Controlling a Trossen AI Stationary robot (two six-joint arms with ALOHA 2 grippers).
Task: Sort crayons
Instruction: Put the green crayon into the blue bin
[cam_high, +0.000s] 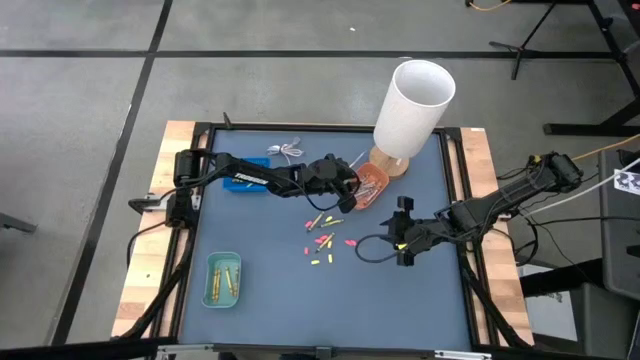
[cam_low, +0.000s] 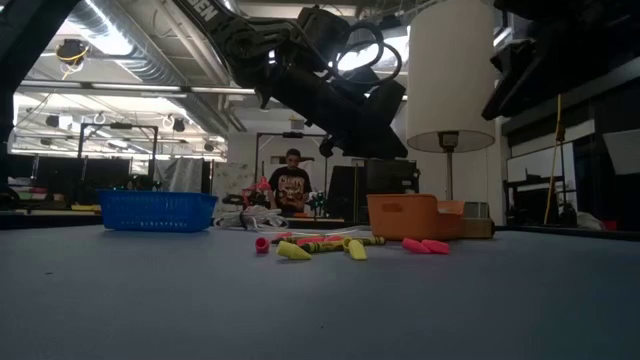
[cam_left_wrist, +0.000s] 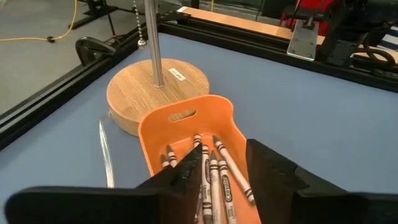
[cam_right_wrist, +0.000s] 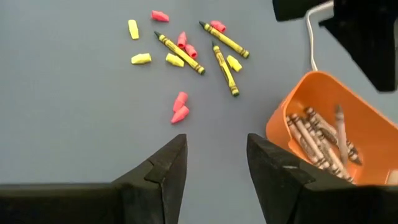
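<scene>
From above, the left gripper (cam_high: 352, 187) hangs over the smooth orange tray (cam_high: 372, 186) by the lamp's round wooden base (cam_high: 391, 160); loose crayons (cam_high: 325, 218) lie mid-table. The left wrist shows its fingers spread over pale paper-wrapped crayons (cam_left_wrist: 217, 171) in the tray; the right wrist shows the right gripper (cam_right_wrist: 214, 163) spread above the flat blue table (cam_right_wrist: 74, 124), near thin yellow crayons (cam_right_wrist: 180, 53) and stubby pink bits (cam_right_wrist: 180, 109).

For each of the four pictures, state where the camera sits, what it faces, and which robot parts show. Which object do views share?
High: overhead, facing down; both arms, blue table.
Low: table height, facing the room; arms overhead.
Left wrist: behind the open left gripper, over the orange tray.
Right wrist: behind the open right gripper, facing loose crayons.
All share the orange tray.
</scene>
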